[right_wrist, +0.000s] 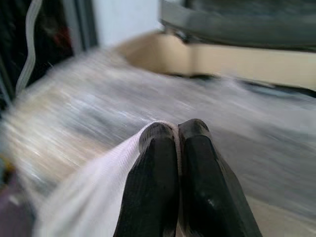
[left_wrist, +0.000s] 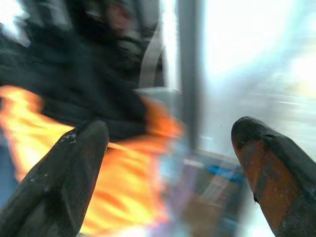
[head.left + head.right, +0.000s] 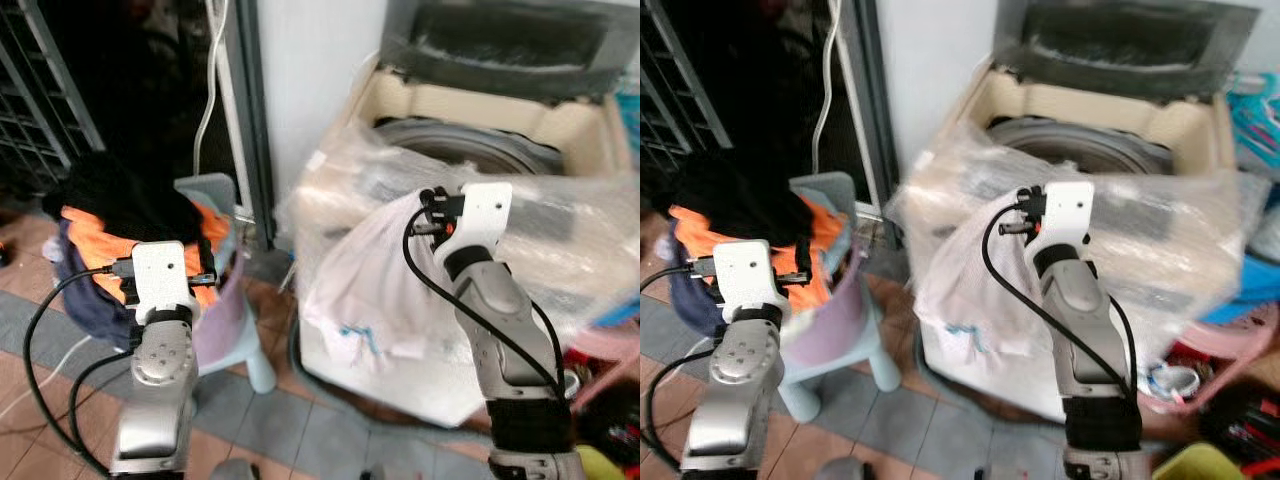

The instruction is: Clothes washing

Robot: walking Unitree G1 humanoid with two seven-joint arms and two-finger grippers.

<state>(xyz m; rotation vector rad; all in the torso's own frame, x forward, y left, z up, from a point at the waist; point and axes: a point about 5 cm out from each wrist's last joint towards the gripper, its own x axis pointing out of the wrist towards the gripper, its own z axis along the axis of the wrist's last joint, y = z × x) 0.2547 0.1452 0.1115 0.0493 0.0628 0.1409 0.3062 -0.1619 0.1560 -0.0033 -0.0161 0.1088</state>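
Observation:
A white garment (image 3: 372,290) hangs down the front of the plastic-wrapped top-loading washing machine (image 3: 560,130), whose lid stands up over the drum opening (image 3: 465,150). My right gripper (image 1: 177,132) is shut on the top edge of this white cloth (image 1: 84,197), just in front of the machine's near rim. My left gripper (image 2: 170,148) is open and holds nothing; it points at a pile of orange and black clothes (image 3: 110,225) heaped in a purple basket on a small pale chair (image 3: 235,330) to the left of the machine.
A dark doorway with a metal grille (image 3: 40,100) lies behind the clothes pile. A white cable (image 3: 212,90) hangs along the door frame. Pink and yellow tubs (image 3: 1200,380) stand on the tiled floor to the right of the machine.

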